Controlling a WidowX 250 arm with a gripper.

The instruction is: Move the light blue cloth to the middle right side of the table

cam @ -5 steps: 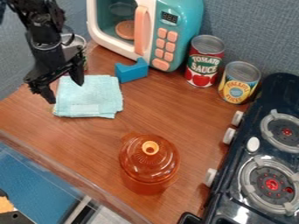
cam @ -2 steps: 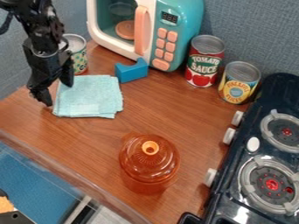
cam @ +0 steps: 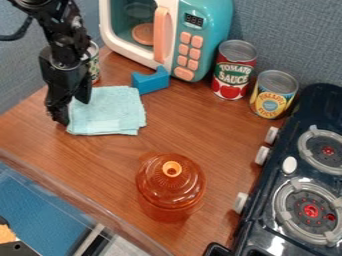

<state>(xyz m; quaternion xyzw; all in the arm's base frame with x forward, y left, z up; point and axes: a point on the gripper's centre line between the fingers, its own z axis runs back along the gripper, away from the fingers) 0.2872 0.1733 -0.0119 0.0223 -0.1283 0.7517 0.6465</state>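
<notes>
The gripper (cam: 73, 113) hangs at the left end of the table, over the left edge of the light blue cloth (cam: 110, 112). Its two fingers stand apart, one low by the cloth's lower left corner and the other over the cloth's upper left part. The folded cloth lies flat on the wooden table, with its left edge partly hidden behind the gripper.
A blue block (cam: 151, 81) touches or nearly touches the cloth's upper right corner. Behind are a toy microwave (cam: 194, 35), a red can (cam: 234, 70) and a yellow can (cam: 273, 95). An orange pot (cam: 171, 187) stands front centre; the stove (cam: 294, 185) is right.
The gripper has moved down and to the right against the cloth's left side. The cloth has shifted slightly right, and more of the can behind the arm was visible a moment earlier.
</notes>
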